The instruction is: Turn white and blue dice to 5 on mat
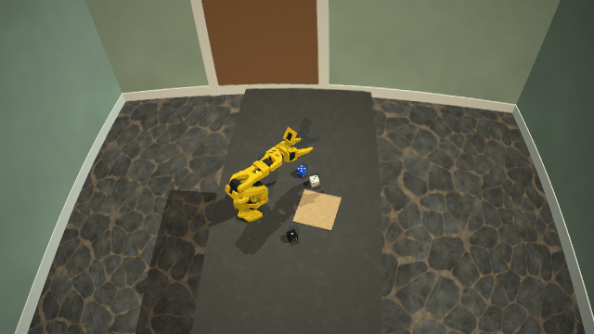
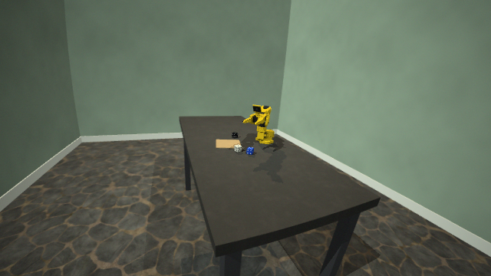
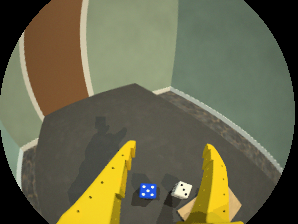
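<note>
With its two yellow fingers standing well apart and nothing between them, the pincer [image 1: 306,144] [image 2: 249,123] [image 3: 171,144] hangs in the air above the bench [image 1: 334,278] [image 2: 276,203] [image 3: 135,100], at the end of the outstretched yellow arm [image 1: 251,178] [image 2: 264,132]. The blue die [image 1: 302,171] [image 2: 250,150] [image 3: 148,191] sits on the dark bench top, off the mat [image 1: 317,210] [image 2: 226,143] [image 3: 235,204], and is the nearest of the three dice to the pincer. Five white pips show on the face turned most squarely to the wrist camera, though I cannot tell for sure whether that is its upper face. Near it, with a gap between the two, the white die [image 1: 315,181] [image 2: 238,148] [image 3: 183,190] also sits on the bench, just beside one corner of the mat and outside its edge; the number on its top is too small to read surely. The tan, four-sided mat lies flat, and neither the white die nor the blue one is on it. On the opposite side of the mat from those two, the black die [image 1: 291,236] [image 2: 235,135] sits apart on the bench, its pips too small to count. No die rests on another. From the wrist, one finger hides part of the mat, while both the blue and white dice appear in the space between the fingers, lower than the tips in that view.
</note>
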Robot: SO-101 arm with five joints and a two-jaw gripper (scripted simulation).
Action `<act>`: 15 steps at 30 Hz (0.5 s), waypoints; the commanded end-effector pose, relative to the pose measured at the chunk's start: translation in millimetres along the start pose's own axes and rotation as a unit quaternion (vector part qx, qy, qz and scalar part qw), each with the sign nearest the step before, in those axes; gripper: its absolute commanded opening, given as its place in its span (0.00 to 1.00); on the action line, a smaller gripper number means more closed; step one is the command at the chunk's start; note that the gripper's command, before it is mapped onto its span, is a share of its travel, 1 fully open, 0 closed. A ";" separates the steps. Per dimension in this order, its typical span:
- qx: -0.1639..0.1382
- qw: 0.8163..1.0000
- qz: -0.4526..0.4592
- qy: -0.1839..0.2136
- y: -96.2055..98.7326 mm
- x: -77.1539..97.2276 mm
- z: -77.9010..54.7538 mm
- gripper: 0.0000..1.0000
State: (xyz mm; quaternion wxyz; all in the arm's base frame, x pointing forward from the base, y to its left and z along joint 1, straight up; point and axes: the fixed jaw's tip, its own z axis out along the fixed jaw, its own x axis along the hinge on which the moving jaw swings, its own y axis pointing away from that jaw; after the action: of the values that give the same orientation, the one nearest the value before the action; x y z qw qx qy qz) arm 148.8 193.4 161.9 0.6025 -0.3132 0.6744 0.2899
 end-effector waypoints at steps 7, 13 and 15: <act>-0.003 0.997 0.008 0.080 2.4 -13.6 13.3 0.35; -0.003 0.986 0.012 0.167 4.4 -11.7 17.3 0.35; -0.003 0.981 0.013 0.196 5.0 -10.9 17.5 0.35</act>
State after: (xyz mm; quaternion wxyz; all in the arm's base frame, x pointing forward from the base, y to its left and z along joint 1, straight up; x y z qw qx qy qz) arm 156.8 206.2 157.1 0.4841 -0.3485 0.7653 0.2417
